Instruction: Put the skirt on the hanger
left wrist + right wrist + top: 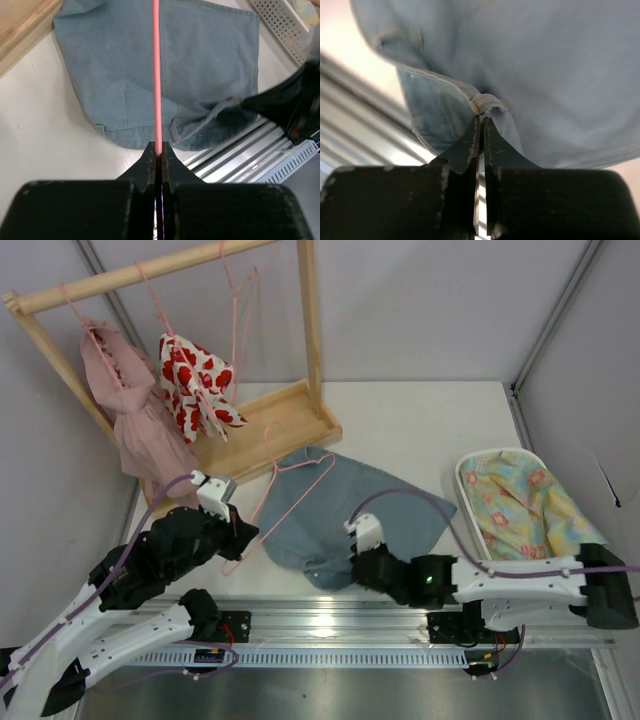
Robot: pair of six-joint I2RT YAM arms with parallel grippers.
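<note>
The light blue denim skirt (350, 512) lies flat on the white table, its waistband toward the near edge. A thin pink wire hanger (290, 490) is held in the air above the skirt's left side. My left gripper (243, 536) is shut on the hanger's near wire (156, 75), which runs straight away over the skirt (200, 60). My right gripper (348, 562) is shut on the skirt's near edge, pinching a bunched bit of waistband (485, 104) at the fingertips (481, 120). The skirt (545, 65) fills the right wrist view.
A wooden clothes rack (270, 425) at the back left holds a pink dress (130, 400), a white garment with red hearts (195, 380) and a spare pink hanger (243, 310). A white basket (468, 475) with floral cloth stands to the right. A metal rail (330, 620) runs along the near edge.
</note>
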